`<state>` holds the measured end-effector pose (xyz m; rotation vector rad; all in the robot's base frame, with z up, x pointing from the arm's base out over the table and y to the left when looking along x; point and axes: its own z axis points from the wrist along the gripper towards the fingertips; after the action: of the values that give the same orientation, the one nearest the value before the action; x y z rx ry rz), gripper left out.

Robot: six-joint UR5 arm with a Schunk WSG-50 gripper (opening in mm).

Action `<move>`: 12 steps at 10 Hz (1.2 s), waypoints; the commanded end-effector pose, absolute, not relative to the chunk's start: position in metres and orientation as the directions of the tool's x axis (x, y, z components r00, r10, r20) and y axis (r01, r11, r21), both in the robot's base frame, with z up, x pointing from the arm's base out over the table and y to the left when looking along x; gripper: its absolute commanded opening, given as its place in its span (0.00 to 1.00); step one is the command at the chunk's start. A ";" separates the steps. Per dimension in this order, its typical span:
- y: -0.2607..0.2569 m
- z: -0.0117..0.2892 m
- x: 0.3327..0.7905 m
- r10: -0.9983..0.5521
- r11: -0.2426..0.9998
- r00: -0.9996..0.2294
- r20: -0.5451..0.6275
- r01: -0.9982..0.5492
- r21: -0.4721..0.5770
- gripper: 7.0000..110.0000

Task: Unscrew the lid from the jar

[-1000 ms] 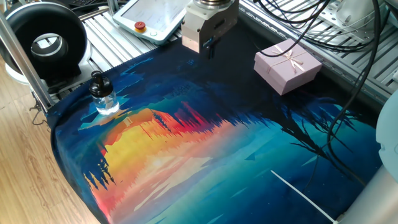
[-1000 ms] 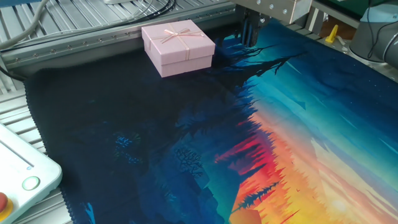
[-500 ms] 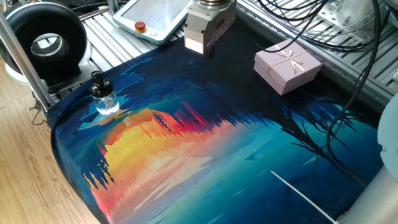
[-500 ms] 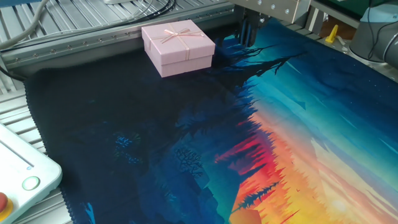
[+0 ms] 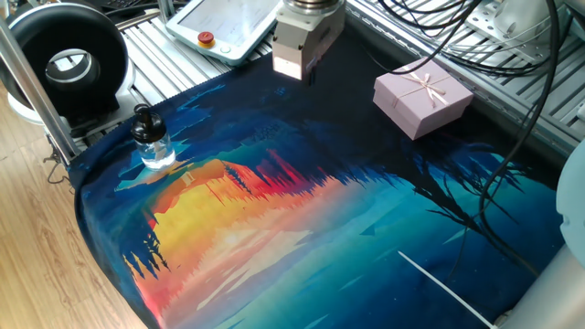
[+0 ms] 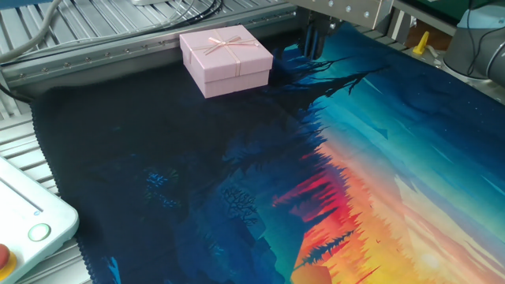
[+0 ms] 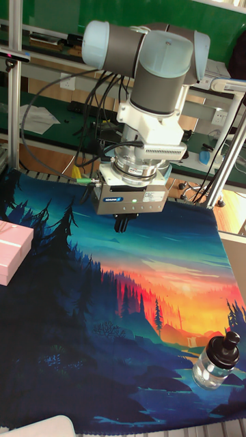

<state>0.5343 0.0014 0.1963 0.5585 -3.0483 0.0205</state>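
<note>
The jar (image 5: 154, 149) is a small clear glass bottle standing upright near the left edge of the painted mat, with the lid (image 5: 143, 118), a black rounded cap, on its neck. In the tall fixed view the jar (image 7: 214, 365) and lid (image 7: 226, 346) show at lower right. My gripper (image 5: 309, 73) hangs over the far dark part of the mat, well away from the jar. Its fingers (image 7: 124, 222) point down, pressed together with nothing between them. In the other fixed view the gripper (image 6: 314, 47) is at the top; the jar is out of frame.
A pink gift box (image 5: 422, 99) sits on the mat's far right, close to the gripper (image 6: 227, 58). A large black ring device (image 5: 69, 62) stands behind the jar beside a metal post. A white teach pendant (image 5: 224, 26) lies beyond the mat. Cables hang at right.
The gripper has turned slightly in the one fixed view. The jar, lid and box have not moved.
</note>
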 end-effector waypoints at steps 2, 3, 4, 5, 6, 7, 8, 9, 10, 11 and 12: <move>0.001 0.197 0.535 -0.405 0.914 -0.913 0.042 -0.405 -0.010 0.00; 0.002 0.197 0.535 -0.413 0.910 -0.910 0.041 -0.414 -0.007 0.00; 0.002 0.197 0.535 -0.422 0.906 -0.906 0.042 -0.422 -0.008 0.00; 0.002 0.197 0.535 -0.437 0.899 -0.899 0.042 -0.437 -0.007 0.00; 0.003 0.197 0.535 -0.451 0.892 -0.892 0.041 -0.451 -0.004 0.00; 0.002 0.197 0.535 -0.464 0.885 -0.885 0.045 -0.465 -0.006 0.00; 0.001 0.197 0.535 -0.473 0.880 -0.880 0.045 -0.474 -0.007 0.00; 0.002 0.197 0.534 -0.488 0.872 -0.871 0.047 -0.489 -0.006 0.00; 0.002 0.197 0.534 -0.506 0.862 -0.862 0.047 -0.506 -0.003 0.00; 0.003 0.197 0.534 -0.520 0.854 -0.853 0.044 -0.521 0.001 0.00; 0.004 0.198 0.534 -0.532 0.846 -0.846 0.043 -0.532 0.005 0.00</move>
<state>0.5338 0.0002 0.1961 0.8048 -2.9869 0.0371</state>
